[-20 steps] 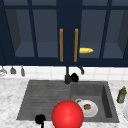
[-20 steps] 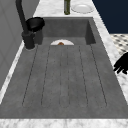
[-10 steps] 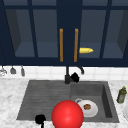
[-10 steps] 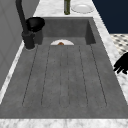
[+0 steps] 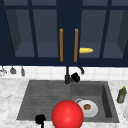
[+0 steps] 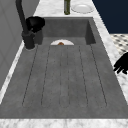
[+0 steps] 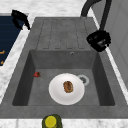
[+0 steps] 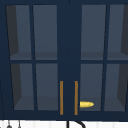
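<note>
draining board: the ribbed draining board (image 6: 65,77) left of the sink basin (image 7: 37,82) lies bare, open from above
faucet: the black faucet (image 6: 23,27) stands at the basin's back edge, with the right hand (image 5: 75,77) just beside it
basin floor: a white plate (image 7: 66,89) with a brown bit of food (image 7: 68,86) takes the middle; bare floor left toward the small red thing (image 7: 37,74)
basin's right rim: a green bottle (image 5: 121,94) stands on the counter
basin's front-left: the left hand (image 5: 40,119) hangs by the front edge
</note>
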You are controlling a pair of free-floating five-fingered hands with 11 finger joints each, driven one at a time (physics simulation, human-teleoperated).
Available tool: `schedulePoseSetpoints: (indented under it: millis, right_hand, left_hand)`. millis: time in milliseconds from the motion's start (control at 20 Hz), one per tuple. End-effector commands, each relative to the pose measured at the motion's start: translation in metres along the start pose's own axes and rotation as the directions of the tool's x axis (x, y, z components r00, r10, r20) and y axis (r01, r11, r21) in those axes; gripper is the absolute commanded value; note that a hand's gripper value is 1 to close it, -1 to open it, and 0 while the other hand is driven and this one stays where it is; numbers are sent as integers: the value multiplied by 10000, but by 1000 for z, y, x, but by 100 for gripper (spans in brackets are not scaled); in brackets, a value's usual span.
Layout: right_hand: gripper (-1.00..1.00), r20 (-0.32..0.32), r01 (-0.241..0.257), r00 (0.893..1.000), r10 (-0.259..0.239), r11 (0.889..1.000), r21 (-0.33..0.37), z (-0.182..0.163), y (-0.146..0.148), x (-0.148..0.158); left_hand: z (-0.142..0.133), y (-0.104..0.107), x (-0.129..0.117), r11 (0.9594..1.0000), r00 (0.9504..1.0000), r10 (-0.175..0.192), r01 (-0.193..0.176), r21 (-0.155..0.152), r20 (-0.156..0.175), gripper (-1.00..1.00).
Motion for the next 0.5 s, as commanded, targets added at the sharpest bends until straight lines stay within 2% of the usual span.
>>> schedulePoseSetpoints:
  millis: [0,450]
  right_hand:
    - [100,-353,1319,9906,-1318,9913,-15,14,-4,1]
    - [100,-548,1457,9877,-1463,9892,-149,13,-4,2]
  left_hand:
    - [0,0,0,10000,10000,0,0,0,0,0]
    - [0,0,0,10000,10000,0,0,0,0,0]
